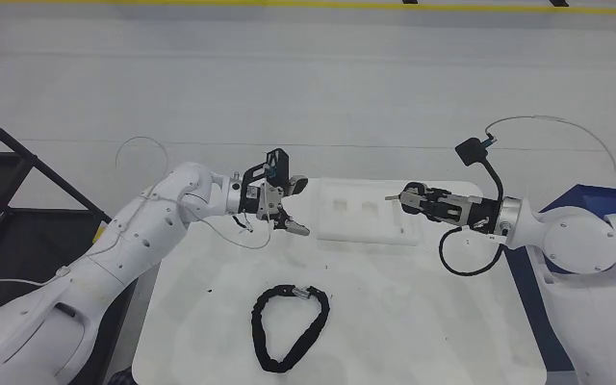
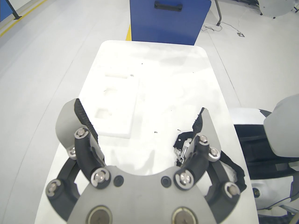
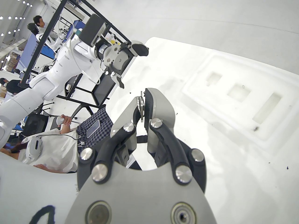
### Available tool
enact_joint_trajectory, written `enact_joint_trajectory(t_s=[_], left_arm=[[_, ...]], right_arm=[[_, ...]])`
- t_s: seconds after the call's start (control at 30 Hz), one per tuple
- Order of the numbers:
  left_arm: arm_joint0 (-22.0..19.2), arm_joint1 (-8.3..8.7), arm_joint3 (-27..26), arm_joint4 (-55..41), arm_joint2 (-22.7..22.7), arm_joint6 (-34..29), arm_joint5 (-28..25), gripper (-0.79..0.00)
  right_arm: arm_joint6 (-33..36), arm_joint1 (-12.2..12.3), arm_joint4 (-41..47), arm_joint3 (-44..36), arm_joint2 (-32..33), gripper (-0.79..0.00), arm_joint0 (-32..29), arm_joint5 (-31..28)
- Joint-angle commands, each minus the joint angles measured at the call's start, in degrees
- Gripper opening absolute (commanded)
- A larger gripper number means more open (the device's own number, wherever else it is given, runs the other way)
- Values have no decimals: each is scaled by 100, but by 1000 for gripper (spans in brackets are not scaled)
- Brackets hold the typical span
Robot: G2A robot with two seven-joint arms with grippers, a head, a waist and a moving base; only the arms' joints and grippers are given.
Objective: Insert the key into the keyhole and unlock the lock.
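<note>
A black chain lock [image 1: 262,318] lies in a loop near the table's front edge, its silver lock body [image 1: 304,292] on the far side of the loop. In the left wrist view the lock [image 2: 184,144] peeks out beside one finger. My left gripper [image 1: 296,205] hovers open and empty over the table's left part, above and behind the lock; its jaws [image 2: 140,113] stand wide apart. My right gripper [image 1: 404,197] is shut on a small metal key [image 3: 140,103], held above the white foam tray [image 1: 371,226]. The left gripper [image 3: 126,66] shows beyond the key.
The foam tray [image 3: 236,108] with three rectangular recesses lies at the back middle of the white table [image 1: 433,318]. A blue cabinet [image 2: 168,12] stands past the table's right end. A black frame [image 1: 38,183] stands off the left side.
</note>
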Motion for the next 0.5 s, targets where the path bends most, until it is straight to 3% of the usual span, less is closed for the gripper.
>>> enact_joint_trajectory(t_s=[0.0, 0.33, 0.47], left_arm=[[-25, 24, 34, 268, 214, 304, 0, 0], [-527, 67, 441, 1568, 1910, 2144, 0, 0], [-301, 19, 523, 2193, 1910, 2618, 0, 0]], right_arm=[[0, 0, 0, 0, 0, -785, 0, 0], [0, 0, 0, 0, 0, -785, 0, 0], [0, 0, 0, 0, 0, -785, 0, 0]])
